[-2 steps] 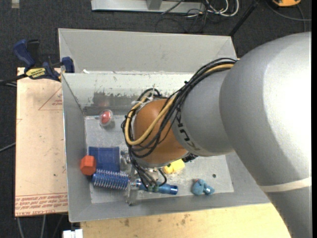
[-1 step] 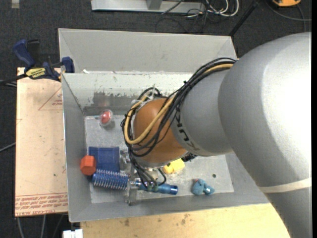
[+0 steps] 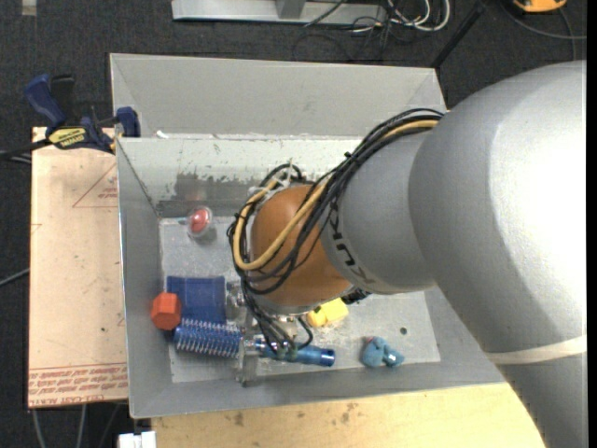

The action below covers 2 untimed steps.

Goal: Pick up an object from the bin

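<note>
Gripper (image 3: 250, 351) low in the grey bin (image 3: 140, 250), close to the floor and near the front wall. Directly above it, orange cover (image 3: 289, 241) wound with black and yellow cables (image 3: 244, 236). Beyond that, thick grey arm (image 3: 485, 222) leading off to the right. Grip state: cannot tell, with the tip mostly hidden under cover and cables.

Immediately left of the gripper: blue ribbed piece (image 3: 207, 341), lying flat on the floor. Right end against the tool or very nearly so, actual contact hard to judge. Nearest thing to the gripper, not visibly held.

Left of the gripper and a little further back: blue block (image 3: 198, 295), flat on the floor, touching or just beside the ribbed piece along its back edge. Further left again: orange-red cube (image 3: 166, 311), pressed against the block's front left corner.

Just right of the gripper, along the front: slim blue cylinder (image 3: 312, 356), lying on its side, left end lost among thin wires at the tool. Whether loose or tied to the tool, unclear.

Right of the gripper and slightly back: yellow piece (image 3: 326, 314), partly tucked beneath the orange cover. Shape not readable.

Further right, well apart from the tool: pale blue lump (image 3: 381, 353), alone on bare floor near the front wall.

Far back and to the left of the gripper, by the foot of the back wall: small red ball (image 3: 199, 220), well apart from the blue block and everything else.
</note>
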{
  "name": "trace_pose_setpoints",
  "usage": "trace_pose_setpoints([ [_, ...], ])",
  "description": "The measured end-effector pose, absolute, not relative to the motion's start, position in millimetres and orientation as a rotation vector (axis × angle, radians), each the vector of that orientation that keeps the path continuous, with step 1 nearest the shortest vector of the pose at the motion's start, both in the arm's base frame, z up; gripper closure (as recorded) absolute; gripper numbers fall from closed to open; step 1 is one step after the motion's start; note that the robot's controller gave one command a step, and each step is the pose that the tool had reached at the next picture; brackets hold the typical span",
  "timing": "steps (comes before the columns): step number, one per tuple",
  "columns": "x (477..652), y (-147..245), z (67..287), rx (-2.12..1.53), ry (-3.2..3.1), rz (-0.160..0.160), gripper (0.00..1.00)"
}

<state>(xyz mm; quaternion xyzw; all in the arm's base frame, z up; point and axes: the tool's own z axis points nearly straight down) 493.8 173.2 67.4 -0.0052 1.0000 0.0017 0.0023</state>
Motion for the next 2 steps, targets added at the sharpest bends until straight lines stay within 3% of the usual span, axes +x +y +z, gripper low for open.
trace_pose_setpoints([
  [2, 494.3, 173.7, 67.4, -0.01, 3.137, 0.011, 0.0],
])
